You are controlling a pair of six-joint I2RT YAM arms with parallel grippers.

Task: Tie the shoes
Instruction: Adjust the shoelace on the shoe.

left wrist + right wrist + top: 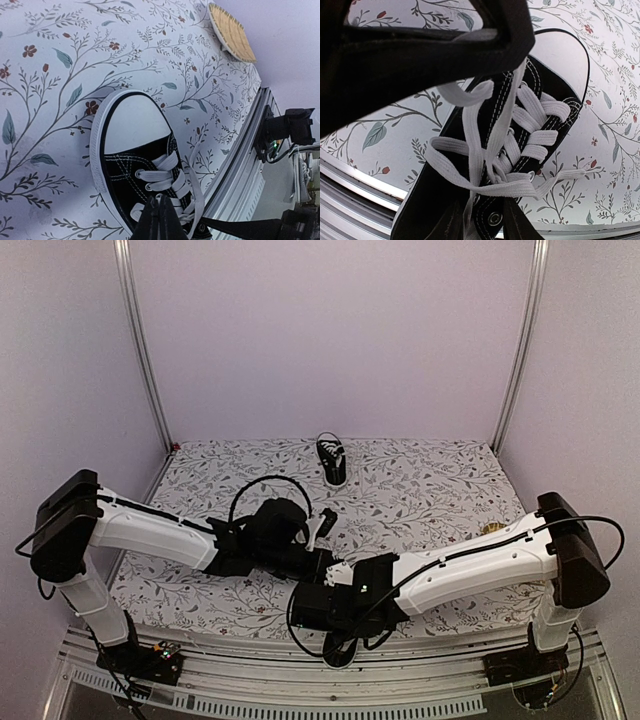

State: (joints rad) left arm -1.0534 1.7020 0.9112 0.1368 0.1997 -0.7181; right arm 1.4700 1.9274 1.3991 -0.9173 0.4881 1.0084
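One of the shoes (332,460), black with white laces, stands alone at the back of the table. The other shoe (131,150) (540,115) lies by the near edge, mostly hidden under both arms in the top view. My left gripper (159,200) is shut over its laces; in the right wrist view a lace strand (507,105) runs up into those black fingers. My right gripper (485,225) stands open at the shoe's collar, one fingertip (451,225) on each side of the eyelet strip, with a loose lace end (470,220) hanging between them. A loose crossing of laces (485,172) lies over the tongue.
The floral tablecloth (420,490) covers the table. A round woven mat (231,32) (492,529) lies toward the right side. The metal rail (240,165) of the near edge runs close beside the shoe. Both arms crowd together at the front middle.
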